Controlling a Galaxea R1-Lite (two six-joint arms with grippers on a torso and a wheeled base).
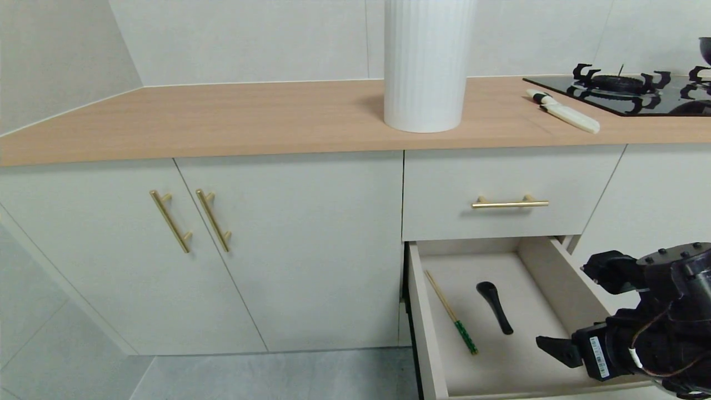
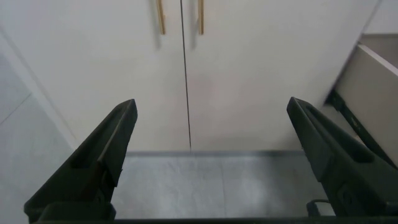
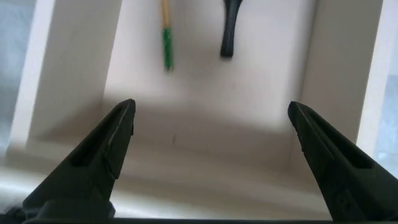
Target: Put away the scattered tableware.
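Open lower drawer (image 1: 425,322) beneath the wooden surface (image 1: 250,116), holding chopsticks (image 1: 451,314) with green ends and a black spoon (image 1: 496,311), side by side but apart. A pale knife (image 1: 564,111) lies on the surface between a tall white vase (image 1: 425,66) and the stove (image 1: 622,89). The right pincer (image 3: 211,109), fingers apart and empty, hangs over the drawer's front end. The left pincer (image 2: 211,106), fingers apart and empty, faces the cupboard doors (image 2: 249,74).

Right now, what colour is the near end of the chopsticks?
Green, on tan chopsticks; clearest in the head view.
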